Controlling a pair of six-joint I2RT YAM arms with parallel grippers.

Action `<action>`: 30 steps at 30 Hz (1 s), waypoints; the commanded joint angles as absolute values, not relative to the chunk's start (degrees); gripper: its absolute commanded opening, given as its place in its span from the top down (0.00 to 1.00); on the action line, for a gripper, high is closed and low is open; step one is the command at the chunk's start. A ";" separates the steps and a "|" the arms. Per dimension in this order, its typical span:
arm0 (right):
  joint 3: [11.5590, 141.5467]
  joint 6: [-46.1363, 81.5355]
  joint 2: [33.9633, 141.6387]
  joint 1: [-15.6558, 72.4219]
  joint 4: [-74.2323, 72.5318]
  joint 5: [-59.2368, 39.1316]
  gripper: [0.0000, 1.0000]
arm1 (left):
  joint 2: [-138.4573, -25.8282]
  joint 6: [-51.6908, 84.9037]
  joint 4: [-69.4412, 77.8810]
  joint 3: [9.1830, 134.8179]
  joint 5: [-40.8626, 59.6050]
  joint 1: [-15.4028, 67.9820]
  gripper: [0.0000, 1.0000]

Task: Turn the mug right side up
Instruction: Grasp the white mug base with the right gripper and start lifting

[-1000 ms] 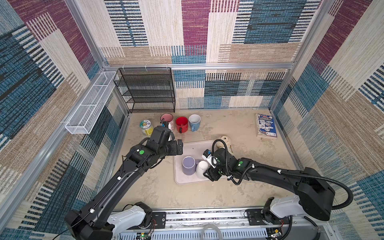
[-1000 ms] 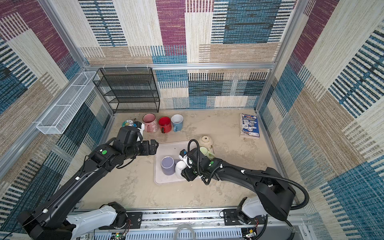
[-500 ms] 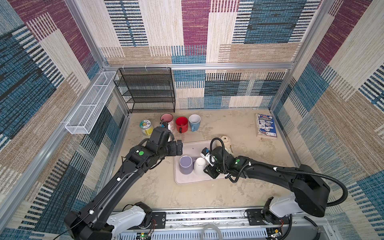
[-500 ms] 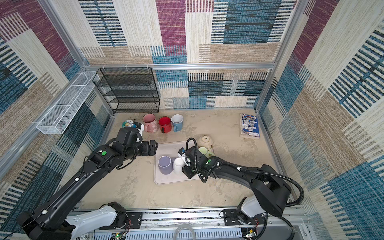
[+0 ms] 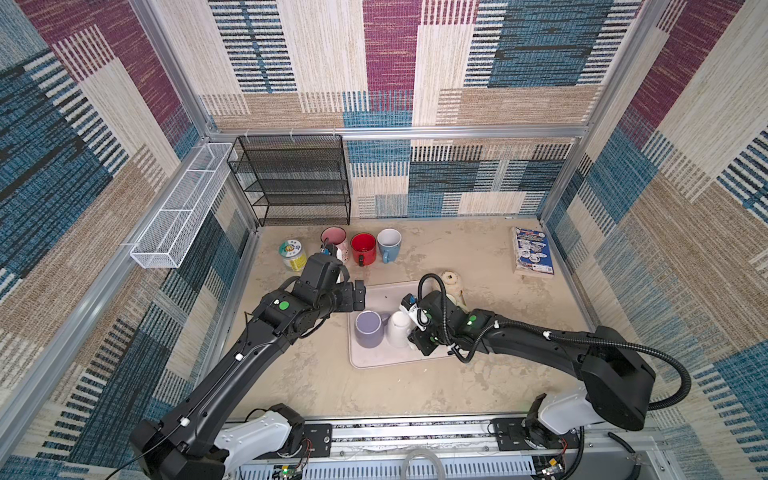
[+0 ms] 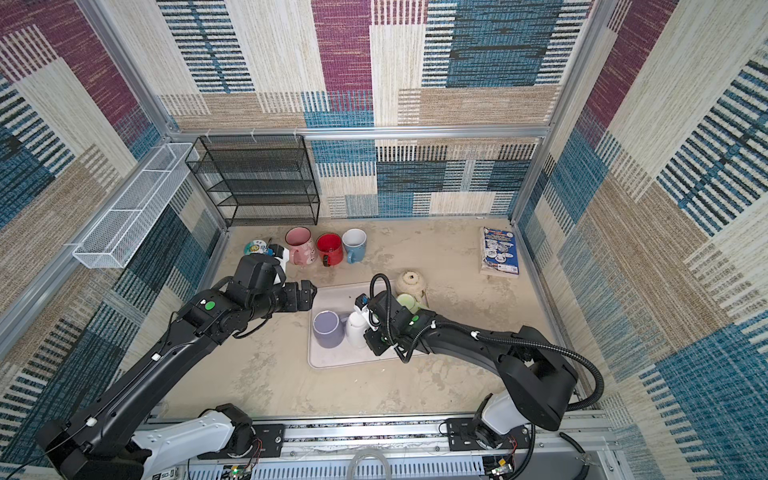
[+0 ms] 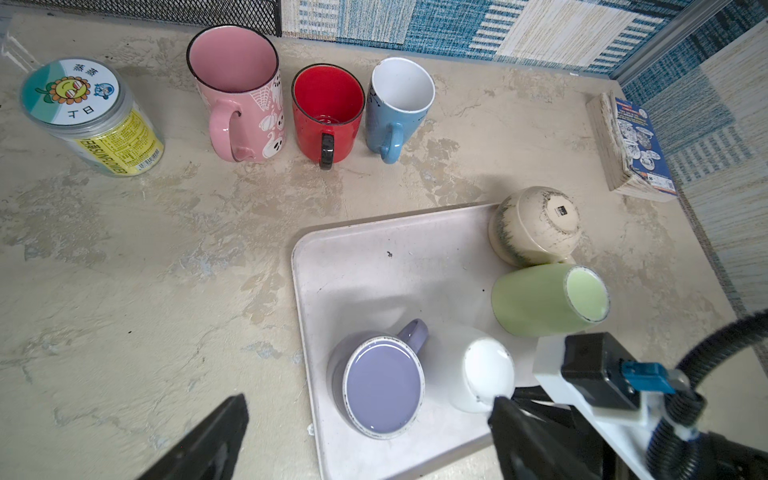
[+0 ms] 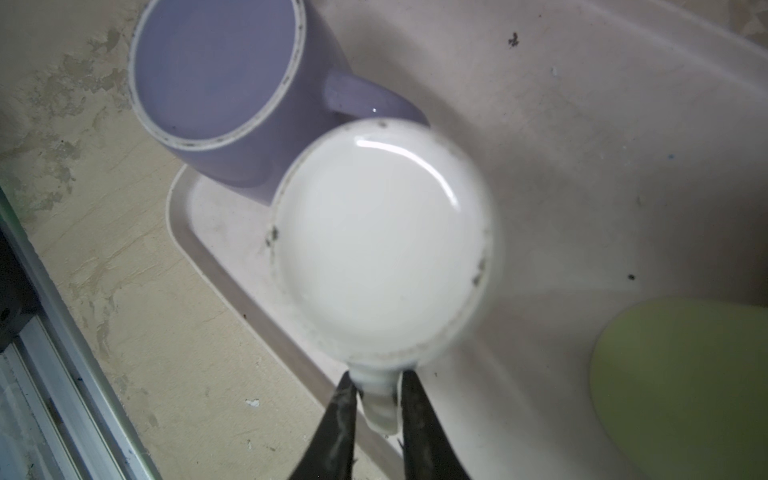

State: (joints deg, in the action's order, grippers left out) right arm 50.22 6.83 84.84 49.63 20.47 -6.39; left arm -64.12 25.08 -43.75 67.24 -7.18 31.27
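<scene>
A white mug (image 8: 382,245) stands upside down on the pale tray (image 8: 582,124), its flat base facing up, and it touches a purple mug (image 8: 216,79) that is also inverted. My right gripper (image 8: 376,382) is shut on the white mug's handle, one finger on each side. In both top views the white mug (image 5: 399,328) (image 6: 357,330) sits mid-tray with the right gripper (image 5: 411,334) beside it. My left gripper (image 5: 358,293) (image 7: 370,402) hangs open over the tray's left edge, holding nothing.
A green mug (image 7: 540,305) lies on its side on the tray, and a cream mug (image 7: 536,224) sits inverted at the tray's corner. Pink (image 7: 239,91), red (image 7: 326,112) and blue (image 7: 399,99) mugs stand upright at the back, beside a jar (image 7: 91,116). A book (image 5: 532,255) lies back right, a black rack (image 5: 297,178) back left.
The right gripper's jaws have closed onto the white mug's handle, and mug and gripper have shifted slightly left against the purple mug. The left arm has held still.
</scene>
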 commanded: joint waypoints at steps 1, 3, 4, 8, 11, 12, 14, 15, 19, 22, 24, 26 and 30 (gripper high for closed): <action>51.22 7.51 85.03 49.68 22.38 -5.05 0.68 | -63.85 23.80 -42.75 67.34 -6.53 31.29 0.04; 51.76 7.98 85.38 49.61 23.08 -4.59 0.61 | -63.68 23.91 -42.80 67.36 -6.34 31.29 0.04; 52.10 8.25 85.64 49.70 23.35 -4.53 0.58 | -63.59 23.91 -42.80 67.27 -6.33 31.29 0.04; 53.25 9.30 87.27 49.66 24.03 -4.15 0.56 | -63.02 24.08 -42.91 67.14 -6.24 31.29 0.04; 53.86 9.87 88.90 49.66 24.44 -3.94 0.57 | -62.58 24.16 -43.00 66.90 -6.22 31.29 0.04; 54.11 10.06 89.56 49.70 24.63 -3.80 0.57 | -62.44 24.17 -43.00 66.88 -6.21 31.28 0.04; 54.71 10.33 90.70 49.74 25.00 -3.36 0.59 | -62.11 24.26 -43.06 66.61 -6.04 31.29 0.04; 54.91 10.47 91.10 49.75 25.21 -3.23 0.59 | -62.01 24.32 -43.07 66.49 -6.06 31.29 0.04; 56.06 10.99 92.25 49.99 25.83 -2.01 0.63 | -61.61 24.43 -43.11 65.92 -6.06 31.29 0.04; 56.91 11.07 92.63 50.27 26.27 -0.92 0.66 | -61.44 24.52 -42.90 65.52 -6.07 31.30 0.04; 57.33 11.00 92.88 50.43 26.39 -0.36 0.68 | -61.36 24.52 -42.89 65.26 -6.11 31.29 0.04; 57.68 10.91 93.24 50.61 26.71 0.12 0.69 | -61.26 24.52 -42.82 65.06 -6.09 31.29 0.04; 58.82 10.66 94.43 51.63 27.77 2.28 0.69 | -61.03 24.43 -42.76 64.95 -6.10 31.28 0.04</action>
State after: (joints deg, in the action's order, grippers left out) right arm 58.15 10.44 93.84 51.11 27.46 -0.21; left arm -61.39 25.12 -43.70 65.04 -6.63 31.29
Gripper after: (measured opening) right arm 0.308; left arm 0.962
